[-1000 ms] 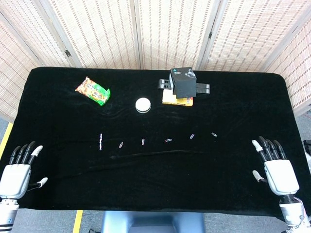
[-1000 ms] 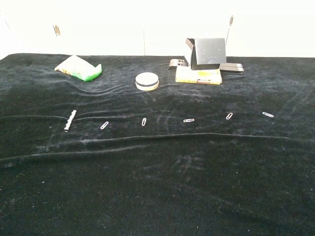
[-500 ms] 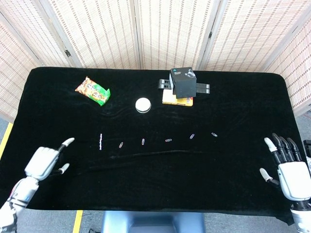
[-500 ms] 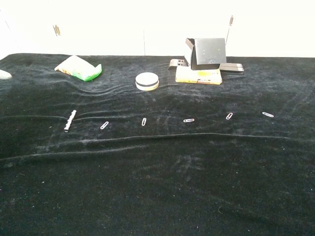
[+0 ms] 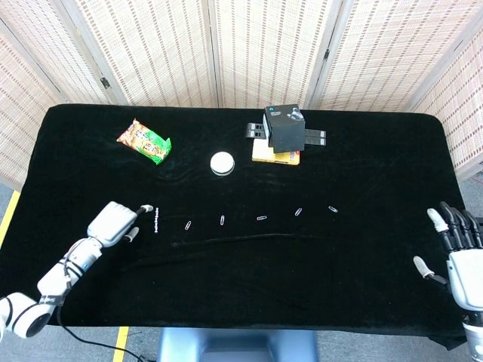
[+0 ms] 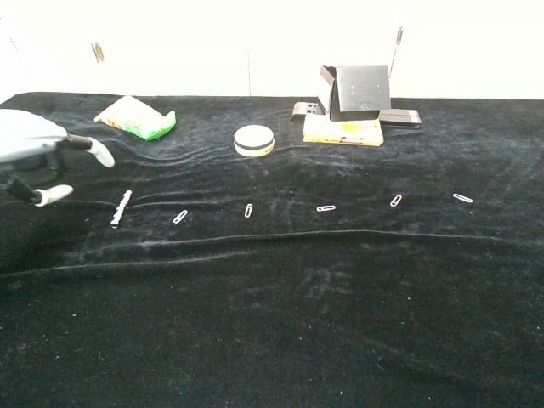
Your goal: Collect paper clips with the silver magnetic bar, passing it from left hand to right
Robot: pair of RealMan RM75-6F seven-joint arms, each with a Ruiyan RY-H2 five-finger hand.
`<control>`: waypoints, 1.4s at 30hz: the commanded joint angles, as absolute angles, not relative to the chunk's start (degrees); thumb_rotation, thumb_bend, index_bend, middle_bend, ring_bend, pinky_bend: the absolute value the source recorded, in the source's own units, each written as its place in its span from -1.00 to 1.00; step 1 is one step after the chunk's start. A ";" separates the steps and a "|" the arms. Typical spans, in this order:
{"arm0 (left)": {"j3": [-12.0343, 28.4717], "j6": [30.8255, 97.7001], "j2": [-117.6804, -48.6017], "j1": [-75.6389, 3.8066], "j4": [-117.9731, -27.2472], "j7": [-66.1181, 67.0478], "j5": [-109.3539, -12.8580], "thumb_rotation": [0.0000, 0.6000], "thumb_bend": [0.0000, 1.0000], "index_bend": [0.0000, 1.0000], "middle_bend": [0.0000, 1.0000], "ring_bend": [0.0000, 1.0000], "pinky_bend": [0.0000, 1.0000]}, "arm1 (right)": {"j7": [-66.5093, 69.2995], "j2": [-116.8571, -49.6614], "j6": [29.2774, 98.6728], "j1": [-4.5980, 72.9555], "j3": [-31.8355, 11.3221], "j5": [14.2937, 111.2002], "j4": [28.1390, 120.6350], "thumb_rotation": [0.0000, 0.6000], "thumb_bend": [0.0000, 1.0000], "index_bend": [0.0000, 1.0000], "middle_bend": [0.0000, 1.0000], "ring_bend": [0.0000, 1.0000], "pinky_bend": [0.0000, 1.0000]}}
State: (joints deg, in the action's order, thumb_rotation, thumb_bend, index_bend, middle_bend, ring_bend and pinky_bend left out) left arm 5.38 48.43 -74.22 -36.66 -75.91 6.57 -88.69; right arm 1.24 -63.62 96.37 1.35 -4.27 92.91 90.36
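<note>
The silver magnetic bar (image 5: 156,220) (image 6: 121,208) lies on the black cloth at the left end of a row of several paper clips (image 5: 222,221) (image 6: 248,210). My left hand (image 5: 115,223) (image 6: 38,153) hovers just left of the bar, fingers apart and reaching toward it, holding nothing. The right hand (image 5: 460,256) stays at the table's right front corner, fingers spread and empty; the chest view does not show it.
A green snack bag (image 5: 143,141) lies at the back left. A white round tin (image 5: 222,163) sits behind the clips. A black box on a yellow box (image 5: 283,130) stands at the back centre.
My left hand has swung from the front left corner up and right to the bar's side. The right hand has risen a little, hardly moving sideways.
</note>
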 commanded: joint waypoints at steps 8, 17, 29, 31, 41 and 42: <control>3.64 44.26 -79.08 -40.61 -69.10 9.14 -87.36 1.00 0.09 -0.57 0.75 0.86 0.84 | 2.73 -63.26 96.14 1.18 -5.39 90.93 89.92 1.00 -0.48 -1.00 -1.00 -1.00 -1.00; 2.10 44.15 -80.82 -41.53 -68.41 9.48 -87.08 1.00 0.08 -0.58 0.75 0.86 0.84 | 2.98 -63.03 95.12 1.38 -5.67 90.08 89.98 1.00 -0.48 -1.00 -1.00 -1.00 -1.00; 1.37 43.75 -82.30 -42.20 -67.35 12.40 -84.91 1.00 0.08 -0.58 0.75 0.86 0.84 | 3.16 -62.85 94.88 1.31 -5.62 90.18 90.02 1.00 -0.48 -1.00 -1.00 -1.00 -1.00; 1.34 43.40 -82.30 -42.29 -67.26 13.03 -84.22 1.00 0.08 -0.57 0.75 0.86 0.84 | 3.16 -62.86 95.00 1.26 -5.65 90.22 90.02 1.00 -0.48 -1.00 -1.00 -1.00 -1.00; 1.18 42.00 -81.37 -41.84 -68.05 18.53 -79.37 1.00 0.09 -0.55 0.75 0.85 0.84 | 3.49 -62.82 95.14 1.16 -5.86 90.05 89.94 1.00 -0.48 -1.00 -1.00 -1.00 -1.00; 1.14 42.04 -81.12 -41.67 -68.37 19.11 -78.84 1.00 0.09 -0.54 0.75 0.85 0.84 | 3.56 -62.80 95.16 1.14 -5.87 90.05 89.92 1.00 -0.47 -1.00 -1.00 -1.00 -1.00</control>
